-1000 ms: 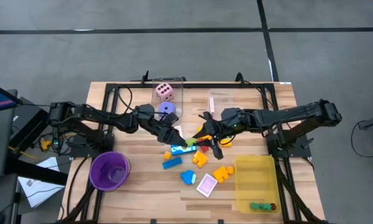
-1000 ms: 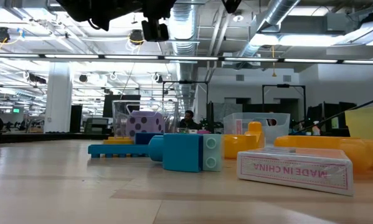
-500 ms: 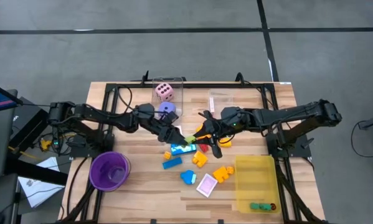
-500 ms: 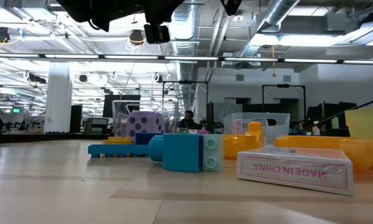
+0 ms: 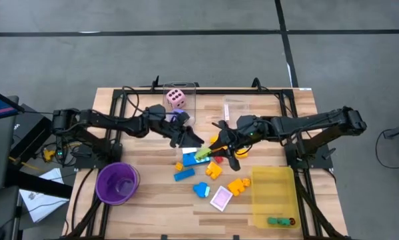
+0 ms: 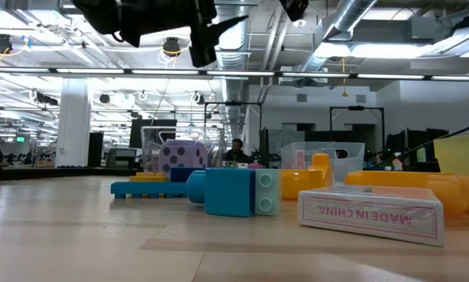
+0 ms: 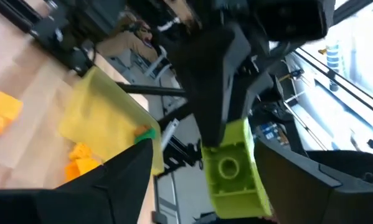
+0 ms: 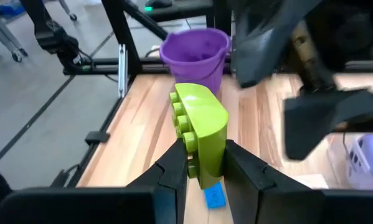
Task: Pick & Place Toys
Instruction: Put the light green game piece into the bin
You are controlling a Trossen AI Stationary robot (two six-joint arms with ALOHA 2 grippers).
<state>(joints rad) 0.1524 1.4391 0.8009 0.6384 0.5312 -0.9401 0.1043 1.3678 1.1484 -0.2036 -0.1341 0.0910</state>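
My right gripper [image 5: 210,153] is shut on a lime-green studded block [image 8: 200,127] above the pile of toys at the table's middle. My left gripper [image 5: 191,141] is open just to the far left of it. In the left wrist view the green block [image 7: 231,169] stands in front of the gap between my left fingers. On the table lie a long blue block [image 5: 184,175], a yellow block [image 5: 214,170], an orange block [image 5: 238,185], a blue block [image 5: 200,191] and a pink-white card box [image 5: 221,198]. My right gripper pinches the green block between its two fingers, on the two flat sides of its near end [image 8: 202,167]. The fingers come from the table's right. The block sticks out past the fingertips, studs to one side, lifted clear of the table.
A purple cup [image 5: 117,182] stands at the near left and a yellow tray [image 5: 274,193] with a few pieces at the near right. A clear box with a pink die [image 5: 176,99] and another clear box [image 5: 236,107] stand at the far side.
My left gripper has drawn back from the green block toward the table's far side. The green block stays at my right gripper, which has kept almost still.
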